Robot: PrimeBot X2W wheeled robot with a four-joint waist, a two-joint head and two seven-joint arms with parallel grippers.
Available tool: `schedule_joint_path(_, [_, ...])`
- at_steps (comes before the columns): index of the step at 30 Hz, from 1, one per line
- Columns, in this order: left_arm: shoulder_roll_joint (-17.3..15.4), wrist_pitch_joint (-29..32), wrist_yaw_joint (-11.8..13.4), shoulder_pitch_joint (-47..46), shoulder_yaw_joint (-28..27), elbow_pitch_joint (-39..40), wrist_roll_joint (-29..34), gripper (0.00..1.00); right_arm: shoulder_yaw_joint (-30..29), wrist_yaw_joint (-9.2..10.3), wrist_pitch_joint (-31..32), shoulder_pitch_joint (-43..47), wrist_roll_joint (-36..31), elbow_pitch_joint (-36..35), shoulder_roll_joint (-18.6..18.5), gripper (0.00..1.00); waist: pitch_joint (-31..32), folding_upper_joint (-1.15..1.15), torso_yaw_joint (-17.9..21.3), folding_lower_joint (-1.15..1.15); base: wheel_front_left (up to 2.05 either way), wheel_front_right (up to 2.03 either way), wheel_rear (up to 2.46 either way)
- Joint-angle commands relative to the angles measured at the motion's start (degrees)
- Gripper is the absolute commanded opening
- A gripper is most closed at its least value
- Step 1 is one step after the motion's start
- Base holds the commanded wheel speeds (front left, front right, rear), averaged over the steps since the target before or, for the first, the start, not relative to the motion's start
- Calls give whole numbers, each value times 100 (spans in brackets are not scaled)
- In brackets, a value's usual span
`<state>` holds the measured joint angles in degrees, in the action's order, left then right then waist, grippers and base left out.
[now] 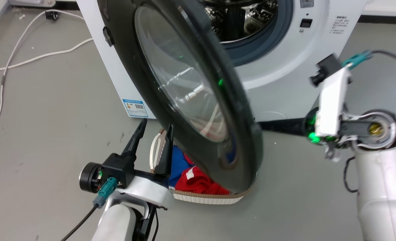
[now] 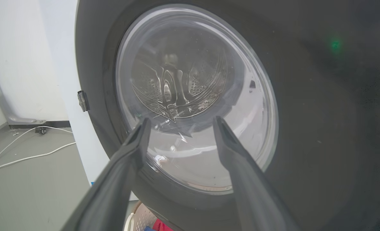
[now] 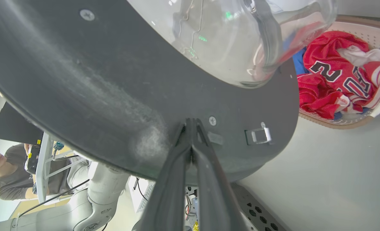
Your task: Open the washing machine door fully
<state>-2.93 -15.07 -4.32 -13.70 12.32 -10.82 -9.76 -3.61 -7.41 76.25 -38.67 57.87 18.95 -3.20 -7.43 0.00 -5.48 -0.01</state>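
Right claw (image 3: 192, 123) is pinched shut on nothing. Its two tips are pressed together against the inner face of the washing machine door (image 1: 243, 147), just beside a screw and near the metal latch (image 3: 260, 135) at the door's free edge. Left claw (image 2: 182, 119) is on the door's outer side, spread wide and empty, aimed at the glass window (image 2: 196, 96). I cannot tell whether it touches the glass.

The door stands part-open, swung out from the washing machine (image 1: 285, 83), with the steel drum (image 1: 244, 20) exposed behind its inner face. From the head view its disc runs from the hinge edge at the machine out toward the robot.

The door lies straight ahead of the right fingertips, broadside to them. In my judgement, opening it further calls for a push square through that face near the latch edge, away from the drum. The right arm is already in contact, so it looks the better placed. On the door's outer side the left claw and the laundry basket (image 1: 208, 199) sit where the door would likely sweep, so the left arm may need to give way.
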Motion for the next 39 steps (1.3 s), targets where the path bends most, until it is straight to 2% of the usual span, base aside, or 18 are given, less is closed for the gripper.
schedule_joint_path(1, [5, -14, -25, 79, 6, -27, -15, 100, 238, -14, -119, 154, 179, -16, 47, 0, 72, 0, 9, 1, 0, 0, 0])
schedule_joint_path(9, [5, -14, -4, 143, 72, -76, -68, 100, 1082, -14, -855, 406, 765, -57, 49, 0, 159, 0, 31, 1, 0, 0, 0])
schedule_joint_path(14, [5, -14, 27, 174, 85, -88, -97, 100, 1173, -14, -1422, 532, 894, -105, 43, 0, 199, 0, 54, 1, 0, 0, 0])
schedule_joint_path(20, [5, -14, 39, 246, 36, -113, -117, 100, 856, -14, -2275, 956, 1200, -175, 40, 0, 300, 0, 132, 1, 0, 0, 0])
schedule_joint_path(27, [6, -14, 45, 378, -65, -159, -99, 100, 166, -14, -3049, 1928, 1530, -491, -70, 0, 445, 0, 258, 1, 0, 0, 0])
schedule_joint_path(31, [6, -14, 37, 445, -140, -180, -57, 100, -149, -14, -3605, 2505, 1494, -660, -107, 0, 493, 0, 349, 1, 0, 0, 0])
schedule_joint_path(32, [6, -14, 34, 473, -154, -185, -56, 100, -222, -14, -3806, 2615, 1424, -706, -119, 5, 508, 0, 365, 1, 0, 0, 0])
schedule_joint_path(33, [6, -14, 36, 504, -183, -191, -49, 100, -275, -14, -4014, 2720, 1359, -750, -116, 37, 521, 0, 389, 1, 0, 0, 0])
schedule_joint_path(34, [6, -14, 34, 525, -204, -199, -44, 100, -330, -14, -4224, 2817, 1324, -788, -101, 84, 535, 0, 406, 1, 0, 0, 0])
schedule_joint_path(35, [5, -14, 30, 539, -229, -210, -31, 100, -386, -14, -4458, 2909, 1268, -836, -87, 100, 553, 0, 425, 1, 0, 0, 0])
schedule_joint_path(39, [1, -14, -9, 601, -291, -248, 35, 100, -429, -14, -5428, 3221, 825, -1140, -94, 100, 629, 0, 464, 1, 0, 0, 0])
